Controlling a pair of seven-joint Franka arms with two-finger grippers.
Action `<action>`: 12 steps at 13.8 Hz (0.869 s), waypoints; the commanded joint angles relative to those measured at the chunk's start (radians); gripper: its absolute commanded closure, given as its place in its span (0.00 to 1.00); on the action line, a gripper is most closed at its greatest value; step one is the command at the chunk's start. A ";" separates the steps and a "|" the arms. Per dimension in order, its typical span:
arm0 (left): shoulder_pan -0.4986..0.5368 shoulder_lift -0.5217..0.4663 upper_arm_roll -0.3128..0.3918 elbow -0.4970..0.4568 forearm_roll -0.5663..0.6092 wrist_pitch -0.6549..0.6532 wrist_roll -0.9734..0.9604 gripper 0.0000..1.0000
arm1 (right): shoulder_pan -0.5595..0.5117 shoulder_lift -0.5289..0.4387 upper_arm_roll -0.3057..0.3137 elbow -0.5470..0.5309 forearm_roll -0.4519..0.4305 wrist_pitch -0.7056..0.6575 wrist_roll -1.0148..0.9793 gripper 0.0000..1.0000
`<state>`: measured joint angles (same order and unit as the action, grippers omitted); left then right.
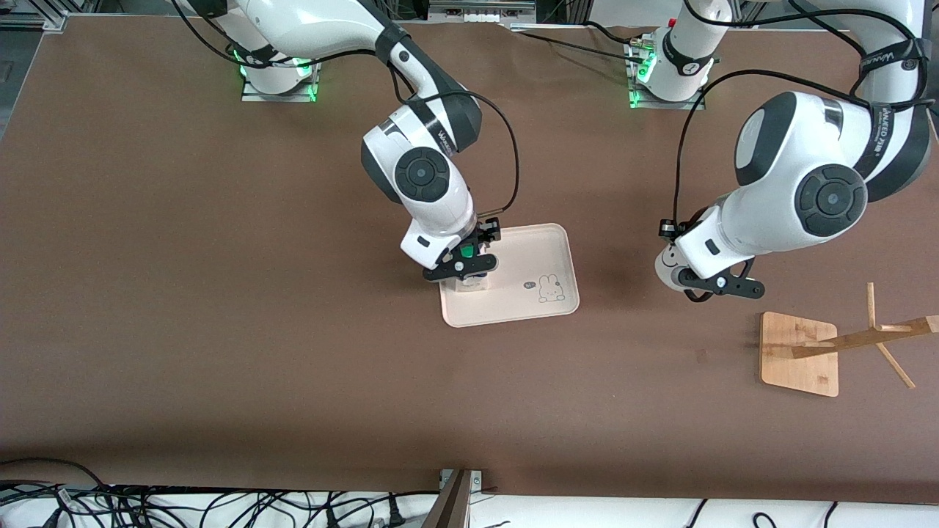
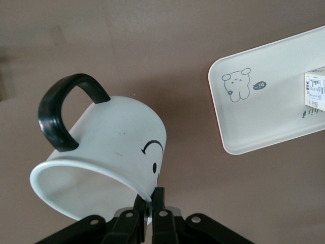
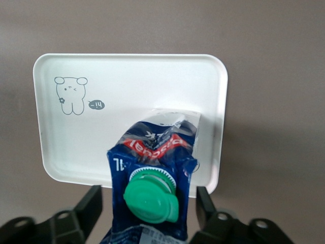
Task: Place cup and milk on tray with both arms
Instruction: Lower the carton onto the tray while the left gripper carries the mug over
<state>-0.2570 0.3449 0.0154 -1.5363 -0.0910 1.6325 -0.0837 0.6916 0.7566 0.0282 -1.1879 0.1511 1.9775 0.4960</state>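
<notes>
The milk (image 1: 470,281), a blue and white carton with a green cap, stands on the pink-cream tray (image 1: 539,249) at the end nearest the right arm. My right gripper (image 1: 462,268) is open around it, with a gap on each side of the carton (image 3: 152,157) over the tray (image 3: 127,96). My left gripper (image 1: 697,286) is shut on the rim of the white smiley cup (image 1: 666,265) and holds it tilted above the bare table, between the tray and the wooden rack. The left wrist view shows the cup (image 2: 117,137), the gripper (image 2: 151,203), the tray (image 2: 264,117) and the milk (image 2: 316,94).
A wooden rack with a square base (image 1: 799,352) and slanted pegs stands toward the left arm's end, nearer the front camera than the cup. Cables lie along the table's front edge (image 1: 220,506). The bunny drawing (image 1: 548,288) marks the tray's free end.
</notes>
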 commanded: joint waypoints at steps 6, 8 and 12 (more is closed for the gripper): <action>-0.156 0.101 0.008 0.086 -0.021 -0.028 -0.230 1.00 | 0.019 -0.120 -0.123 0.018 0.123 -0.043 0.056 0.00; -0.191 0.146 0.008 0.122 -0.071 -0.028 -0.267 1.00 | 0.008 -0.161 -0.132 0.025 0.122 -0.107 0.062 0.00; -0.251 0.267 0.008 0.215 -0.079 -0.026 -0.364 1.00 | -0.056 -0.296 -0.182 0.016 0.127 -0.199 0.055 0.00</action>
<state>-0.4799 0.5218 0.0101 -1.4377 -0.1512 1.6333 -0.4032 0.6835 0.5329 -0.1492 -1.1487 0.2537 1.8196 0.5493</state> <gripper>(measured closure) 0.930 0.000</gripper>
